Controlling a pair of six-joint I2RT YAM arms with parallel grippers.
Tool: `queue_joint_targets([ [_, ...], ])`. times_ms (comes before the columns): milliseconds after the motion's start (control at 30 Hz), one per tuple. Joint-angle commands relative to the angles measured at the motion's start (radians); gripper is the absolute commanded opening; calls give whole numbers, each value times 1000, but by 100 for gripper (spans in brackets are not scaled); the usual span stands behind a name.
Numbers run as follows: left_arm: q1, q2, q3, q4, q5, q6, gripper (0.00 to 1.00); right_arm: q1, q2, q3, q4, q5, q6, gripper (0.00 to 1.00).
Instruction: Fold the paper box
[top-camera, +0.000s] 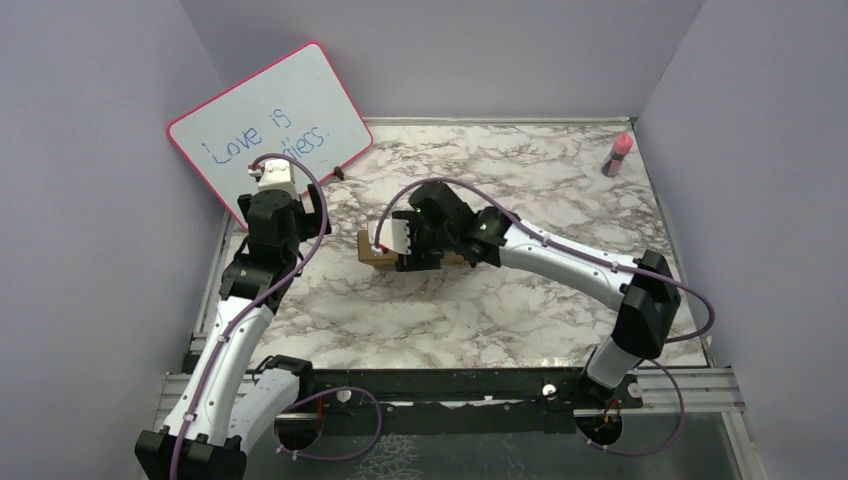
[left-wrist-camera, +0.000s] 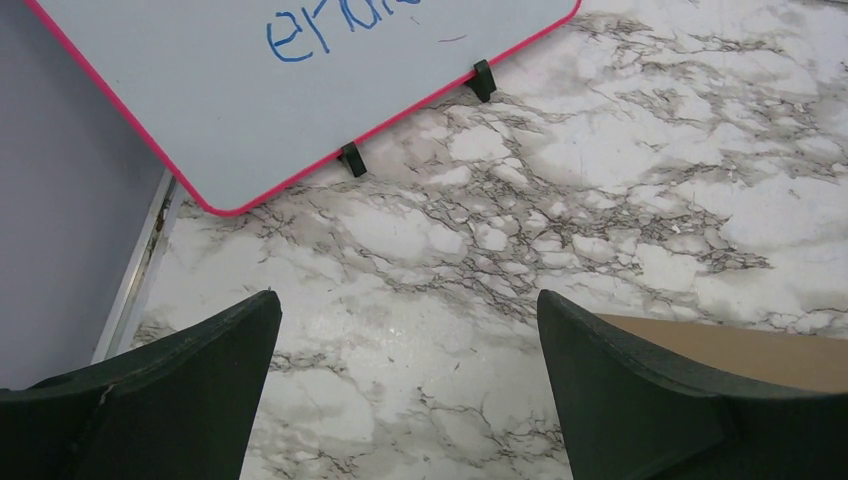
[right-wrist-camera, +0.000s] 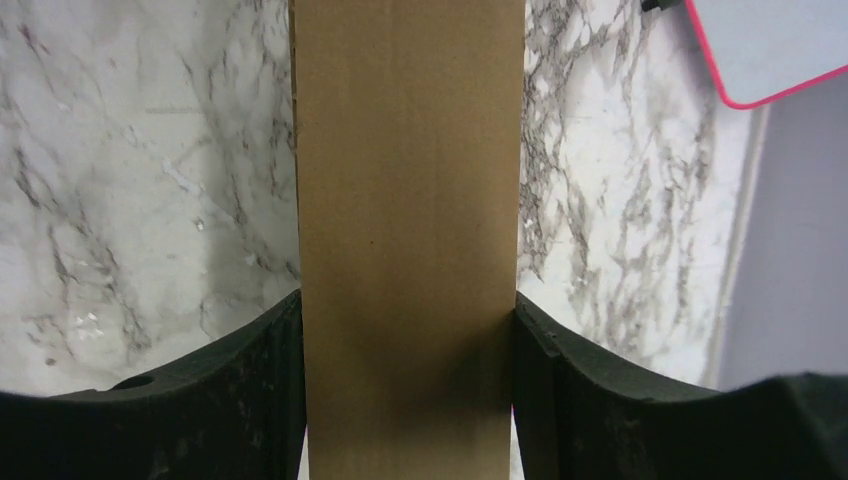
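The paper box (top-camera: 372, 250) is a brown cardboard piece in the middle of the marble table, mostly hidden under my right wrist in the top view. In the right wrist view it is a long brown slab (right-wrist-camera: 408, 200) running up from between my fingers. My right gripper (right-wrist-camera: 408, 330) is shut on it, both fingers pressed against its two long sides. My left gripper (left-wrist-camera: 405, 330) is open and empty above bare marble, left of the box; a brown corner of the box (left-wrist-camera: 740, 350) shows behind its right finger. In the top view the left gripper (top-camera: 272, 180) is by the whiteboard.
A pink-framed whiteboard (top-camera: 268, 125) with blue writing leans at the back left on small black feet (left-wrist-camera: 351, 159). A pink-capped bottle (top-camera: 618, 153) stands at the back right. Purple walls enclose the table on three sides.
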Motion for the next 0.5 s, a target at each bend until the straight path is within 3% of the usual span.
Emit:
queue_joint_targets([
  [0, -6, -35, -12, -6, -65, 4, 99, 30, -85, -204, 311, 231, -190, 40],
  [133, -5, -51, -15, -2, -91, -3, 99, 48, -99, -373, 556, 288, -284, 40],
  [267, -5, -59, -18, 1, -100, -4, 99, 79, -83, -550, 908, 379, -415, 42],
  [467, -5, -61, -16, 1, -103, -5, 99, 96, 47, -751, 1388, 505, -570, 45],
])
